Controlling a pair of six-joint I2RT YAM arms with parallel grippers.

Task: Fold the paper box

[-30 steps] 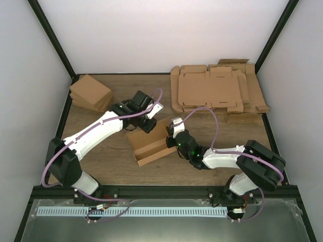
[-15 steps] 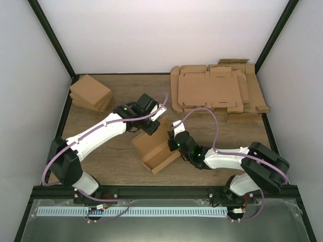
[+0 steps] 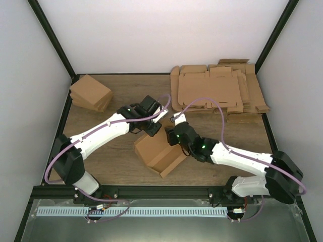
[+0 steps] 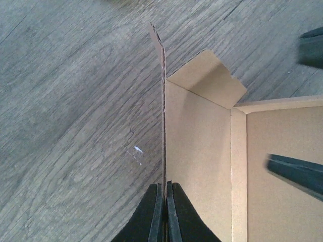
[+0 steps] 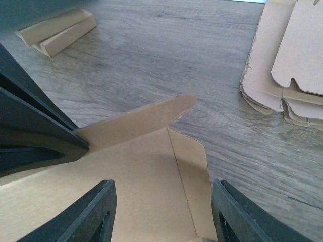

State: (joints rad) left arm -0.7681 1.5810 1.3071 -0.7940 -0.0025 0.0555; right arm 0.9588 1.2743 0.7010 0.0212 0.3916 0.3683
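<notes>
Left tool (image 4: 165, 209) clamps the paper box (image 3: 156, 152) at its 12 o'clock wall; right tool (image 5: 162, 201), arm outstretched, gapes empty at 2 o'clock.

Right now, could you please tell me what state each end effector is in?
Left end effector: closed, pinching an upright wall of the paper box.
Right end effector: open, holding nothing.

the paper box (image 3: 159, 154) is plain unprinted brown, like the stack of flat sheets (image 3: 217, 91) and the pile of small boxes (image 3: 91, 93), on a grey-brown wood-grain table (image 3: 116, 162), while the left arm (image 3: 101, 132) and right arm (image 3: 242, 157) are white with black joints and purple cables (image 3: 202, 99).
</notes>
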